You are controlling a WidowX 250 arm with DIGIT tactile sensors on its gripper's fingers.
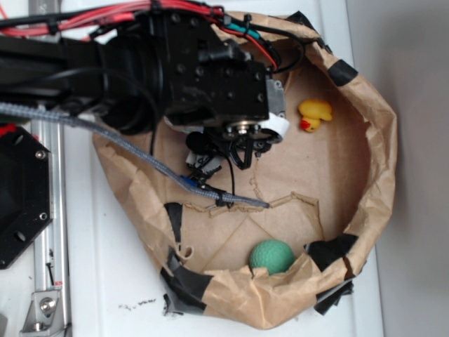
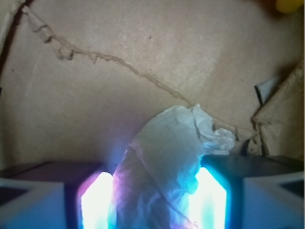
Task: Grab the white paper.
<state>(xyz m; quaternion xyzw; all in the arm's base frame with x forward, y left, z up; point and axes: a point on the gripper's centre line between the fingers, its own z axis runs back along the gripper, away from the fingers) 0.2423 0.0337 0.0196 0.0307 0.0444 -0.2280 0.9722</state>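
The white paper (image 2: 171,152) is a wrinkly off-white wad standing between my two glowing pads in the wrist view. It fills the gap and touches both of them. Its crumpled top pokes out past the right pad (image 2: 209,198). My gripper (image 2: 155,191) is shut on it, above the brown floor of the bag. In the exterior view the gripper (image 1: 240,156) hangs over the middle of the bag, pointing down, and the arm hides the paper.
The brown paper bag (image 1: 379,161) rings the gripper with raised walls patched with black tape (image 1: 330,249). A yellow duck (image 1: 315,114) lies at the back right and a green ball (image 1: 272,256) at the front wall. A braided cable (image 1: 140,158) crosses the bag's left side.
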